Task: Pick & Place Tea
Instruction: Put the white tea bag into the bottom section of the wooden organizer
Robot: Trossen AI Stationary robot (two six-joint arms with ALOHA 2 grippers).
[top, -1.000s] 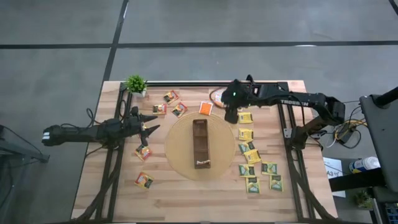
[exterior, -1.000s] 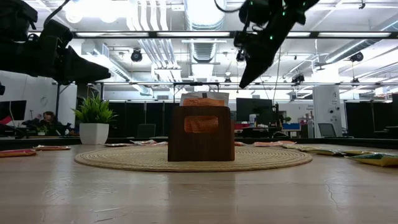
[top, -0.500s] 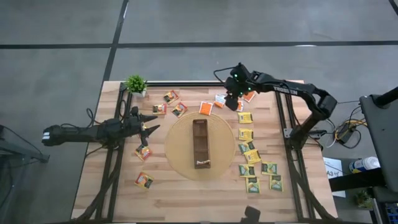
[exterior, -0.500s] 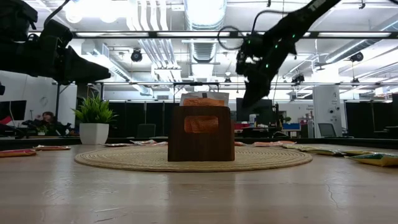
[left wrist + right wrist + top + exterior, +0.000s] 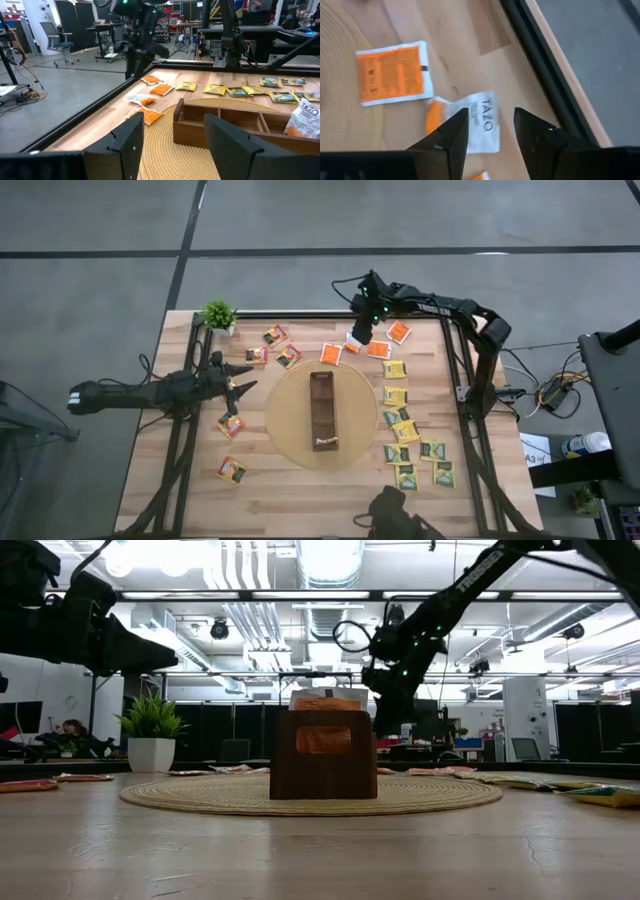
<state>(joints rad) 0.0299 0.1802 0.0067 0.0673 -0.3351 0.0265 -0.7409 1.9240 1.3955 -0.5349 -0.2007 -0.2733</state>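
overhead, table-level, two wrist cameras

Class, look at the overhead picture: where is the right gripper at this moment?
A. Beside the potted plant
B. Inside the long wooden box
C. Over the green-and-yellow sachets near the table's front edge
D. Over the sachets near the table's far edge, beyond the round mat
D: the right gripper hangs over a white-and-orange sachet by the far edge, beyond the round mat.

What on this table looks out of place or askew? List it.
Little stands out. The tea packets lie loosely scattered at mixed angles around the round mat. One white-and-orange packet under the open right hand near the table's far edge looks partly folded. One packet already sits in the wooden box.
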